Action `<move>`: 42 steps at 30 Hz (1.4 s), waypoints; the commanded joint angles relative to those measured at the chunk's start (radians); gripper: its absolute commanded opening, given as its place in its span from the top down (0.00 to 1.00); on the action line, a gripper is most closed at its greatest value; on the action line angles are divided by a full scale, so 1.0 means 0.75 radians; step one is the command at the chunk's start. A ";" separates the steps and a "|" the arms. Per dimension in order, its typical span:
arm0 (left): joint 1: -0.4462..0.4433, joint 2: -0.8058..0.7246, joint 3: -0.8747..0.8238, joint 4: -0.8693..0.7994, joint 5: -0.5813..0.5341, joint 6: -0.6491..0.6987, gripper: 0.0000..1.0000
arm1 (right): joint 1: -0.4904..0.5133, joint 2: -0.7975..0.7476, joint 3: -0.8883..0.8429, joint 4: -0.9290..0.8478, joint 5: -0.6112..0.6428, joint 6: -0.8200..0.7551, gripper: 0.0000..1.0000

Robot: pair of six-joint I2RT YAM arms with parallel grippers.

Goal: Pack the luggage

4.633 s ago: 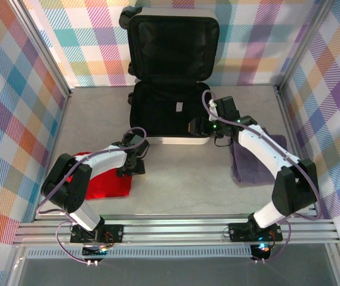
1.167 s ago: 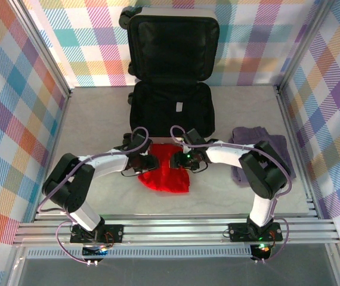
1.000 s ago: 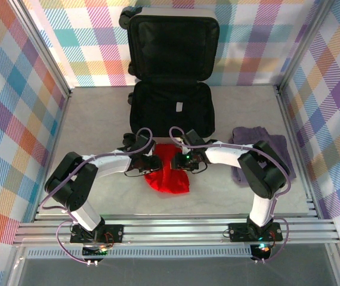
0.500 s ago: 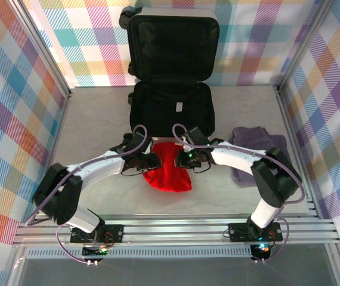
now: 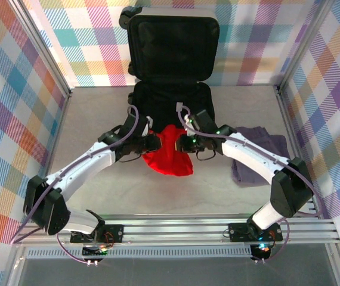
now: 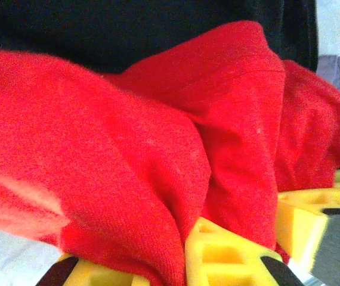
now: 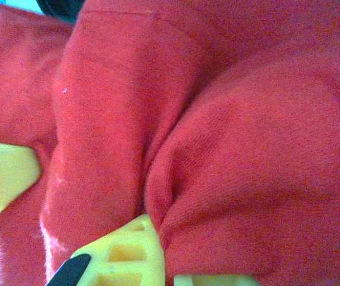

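The luggage (image 5: pixel 171 53), a small hard-shell suitcase, is seen lying open at the far middle of the table (image 5: pixel 98 113). Its base is laid flat, and its lid is stood upright against the checked back wall (image 5: pixel 247 42). Both halves are lined in black fabric. A strip of white shell is shown along the lid's top edge, with a black wheel at its upper left corner.

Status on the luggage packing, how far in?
Done: the luggage lies open, lid up. In hand: left pincer and right pincer are both shut on the red cloth, bunched at the case's near edge, not yet inside. Left: put it in, then the purple cloth lying on the table at right, then close the lid.
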 commanded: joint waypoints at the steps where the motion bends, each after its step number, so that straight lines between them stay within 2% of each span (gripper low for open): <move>1: 0.043 0.105 0.127 0.041 -0.011 0.061 1.00 | -0.079 0.011 0.152 -0.060 -0.042 -0.089 1.00; 7: 0.125 0.356 0.425 0.094 0.008 0.135 1.00 | -0.229 0.236 0.476 -0.139 -0.139 -0.182 1.00; 13: 0.200 0.642 0.738 0.129 0.056 0.141 1.00 | -0.300 0.592 0.945 -0.303 -0.165 -0.262 1.00; 19: 0.243 0.884 0.957 0.097 0.035 0.131 1.00 | -0.362 0.913 1.300 -0.420 -0.173 -0.256 1.00; 27: 0.278 0.967 0.968 0.026 -0.104 0.145 1.00 | -0.439 1.064 1.369 -0.428 -0.134 -0.227 1.00; 38: 0.328 1.047 0.929 -0.007 -0.142 0.143 1.00 | -0.450 1.177 1.366 -0.404 -0.121 -0.199 0.97; 39: 0.329 1.054 0.929 -0.007 -0.139 0.143 0.96 | -0.450 1.180 1.365 -0.402 -0.121 -0.199 0.95; 42: 0.330 1.061 0.929 -0.007 -0.140 0.143 0.68 | -0.452 1.180 1.369 -0.395 -0.123 -0.202 0.89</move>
